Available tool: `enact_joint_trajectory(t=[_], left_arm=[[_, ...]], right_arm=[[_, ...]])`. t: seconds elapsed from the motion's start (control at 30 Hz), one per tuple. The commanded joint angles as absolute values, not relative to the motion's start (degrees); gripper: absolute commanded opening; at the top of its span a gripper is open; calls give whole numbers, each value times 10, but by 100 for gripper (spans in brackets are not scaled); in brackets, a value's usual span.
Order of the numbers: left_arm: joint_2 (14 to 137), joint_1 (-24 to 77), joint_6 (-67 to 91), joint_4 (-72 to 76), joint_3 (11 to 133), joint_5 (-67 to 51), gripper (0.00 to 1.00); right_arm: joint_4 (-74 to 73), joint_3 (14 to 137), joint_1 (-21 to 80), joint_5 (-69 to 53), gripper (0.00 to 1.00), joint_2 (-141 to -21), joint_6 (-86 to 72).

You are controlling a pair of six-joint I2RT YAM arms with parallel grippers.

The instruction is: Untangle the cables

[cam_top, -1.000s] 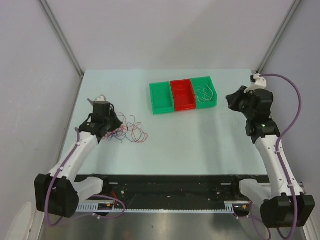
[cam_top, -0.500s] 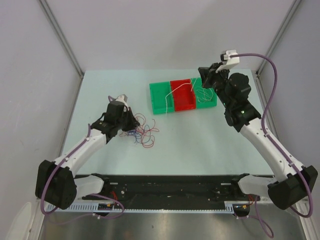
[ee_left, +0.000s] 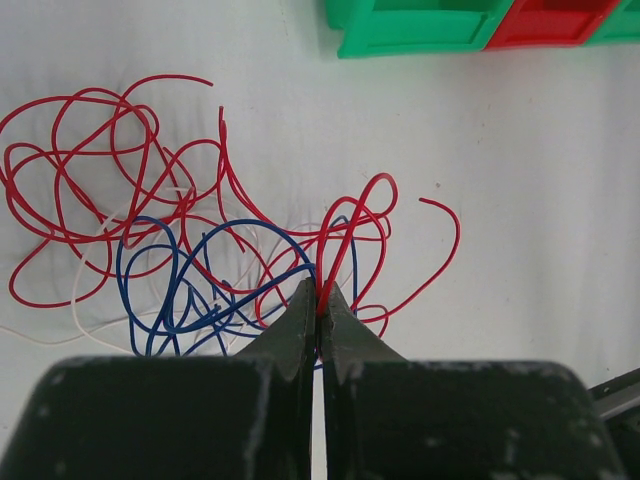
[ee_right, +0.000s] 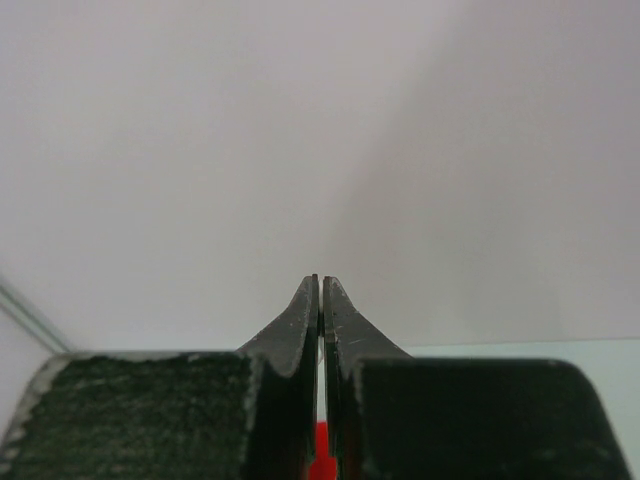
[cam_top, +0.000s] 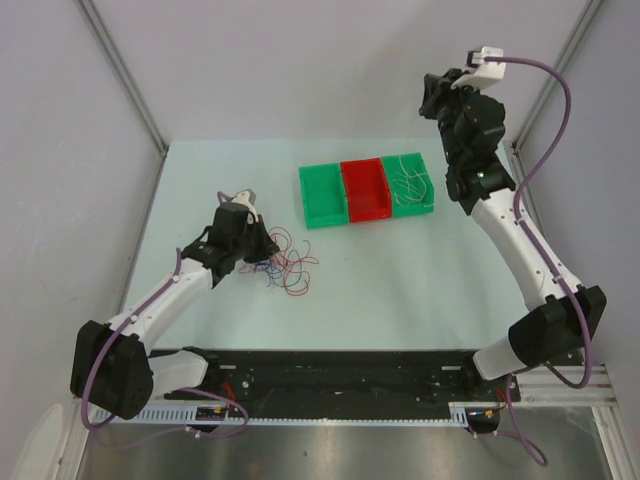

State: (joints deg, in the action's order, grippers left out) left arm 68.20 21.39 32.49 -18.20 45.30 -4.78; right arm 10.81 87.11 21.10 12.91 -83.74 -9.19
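Note:
The cables (cam_top: pixel 285 265) lie in a loose tangle on the table at the left. In the left wrist view they show as red loops (ee_left: pixel 110 150), blue loops (ee_left: pixel 190 270) and a thin whitish wire (ee_left: pixel 80 300). My left gripper (cam_top: pixel 262 250) is low over the tangle, its tips (ee_left: pixel 321 292) shut on a red cable (ee_left: pixel 350 220). More whitish wires (cam_top: pixel 408 185) lie in the right green bin (cam_top: pixel 428 200). My right gripper (cam_top: pixel 430 98) is raised high above the bins, facing the back wall. Its jaws (ee_right: pixel 320 280) are shut and no wire shows in them.
Three bins stand in a row at the back centre: a left green one (cam_top: pixel 308 195), a red one (cam_top: pixel 364 213) and the right green one. The left green bin (ee_left: pixel 410 45) and red bin (ee_left: pixel 550 35) also show at the top of the left wrist view.
My right arm has risen up and back from the bins. The white wire it held half a second ago no longer hangs from it. My left arm had dragged the tangle rightward, then stayed still.

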Motion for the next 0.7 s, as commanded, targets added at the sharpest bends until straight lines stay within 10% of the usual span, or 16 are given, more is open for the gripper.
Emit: enact_joint_trajectory(t=[0.0,0.67], left_arm=[[671,217,313,-167,451,-51,0],[677,217,310,-168,454,-34,1]], right_arm=[[110,953,168,135,0,-877,-128],[69,957,124,170,0,-949,-159]])
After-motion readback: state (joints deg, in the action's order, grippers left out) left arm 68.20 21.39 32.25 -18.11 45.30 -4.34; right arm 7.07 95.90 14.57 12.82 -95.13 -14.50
